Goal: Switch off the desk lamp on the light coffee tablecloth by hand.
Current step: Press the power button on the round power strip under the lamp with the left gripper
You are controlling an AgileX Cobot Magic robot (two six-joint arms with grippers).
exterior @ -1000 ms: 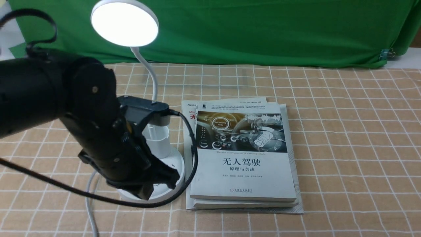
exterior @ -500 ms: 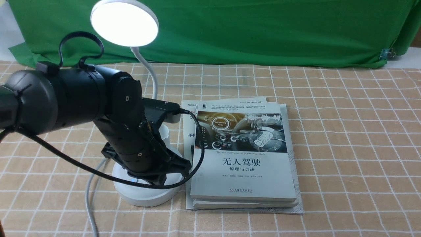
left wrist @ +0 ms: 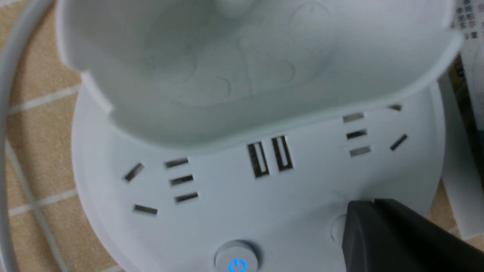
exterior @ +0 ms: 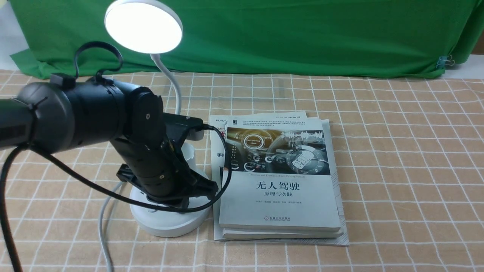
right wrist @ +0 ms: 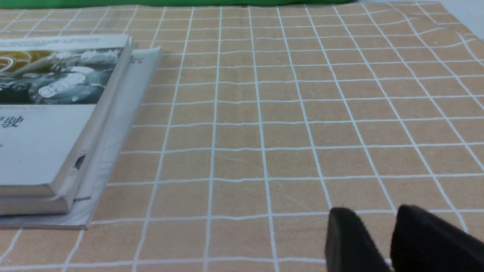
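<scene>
- Lamp position: the desk lamp [exterior: 172,223] stands on the light coffee tablecloth [exterior: 397,158] at about 8 o'clock from the middle of the front view. It is just beside the stack of books [exterior: 280,181], at their 9 o'clock. Its disc head [exterior: 143,26] glows at 12 o'clock above the base.
- Tool state: the left gripper [left wrist: 372,213] shows as one dark wedge with no gap between its fingers. It reads as closed and holds nothing. Its tip sits over the edge of a round button [left wrist: 335,229] on the base; whether it touches cannot be told.
- A second button, the power button [left wrist: 236,260] with a blue glowing mark, lies uncovered just beside it. Which button governs the light is not shown.
- The right gripper [right wrist: 385,234] rests low over bare cloth at 3 o'clock of the books, its fingers slightly parted and holding nothing.
- Handling: the base looks like rigid, smooth plastic, broad and fairly light, so it could skid on the cloth under a slanted push. The thin neck [exterior: 174,87] would likely flex.
- No grasp seems needed; a short, straight-down press on the button is the likely contact.
</scene>
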